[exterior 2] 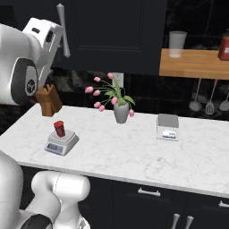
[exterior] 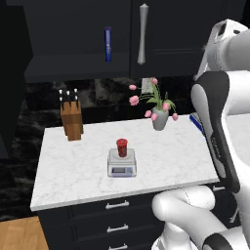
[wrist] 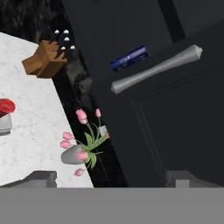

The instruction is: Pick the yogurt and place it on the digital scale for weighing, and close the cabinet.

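— Since the yogurt already stands upright on the platform of the digital scale, what we have left is the cabinet, isn't it?

— So we judge. On the left base view its left half gapes, with a thin blue bottle standing on the shelf inside, while the right door with its long silver handle sits flush. The open door itself we take to be the dark panel at the far left edge, though it is too dim for us to be sure.

— How do we close it well?

— We come round to the outer face of that swung-out door, lay the fingers flat against it and push in an arc that follows the hinge, slowly, until it meets the frame. We keep the arm high, so the elbow clears the knife block and the vase of pink tulips.

— And our claw?

— The gripper is spread wide and carries nothing; its two tips rise at the bottom of the hand view, pointing at the closed right door, near that handle. The open side lies well off to the left of it. The yogurt sits far below and to the left, well apart from the claw, at the edge of the hand view.
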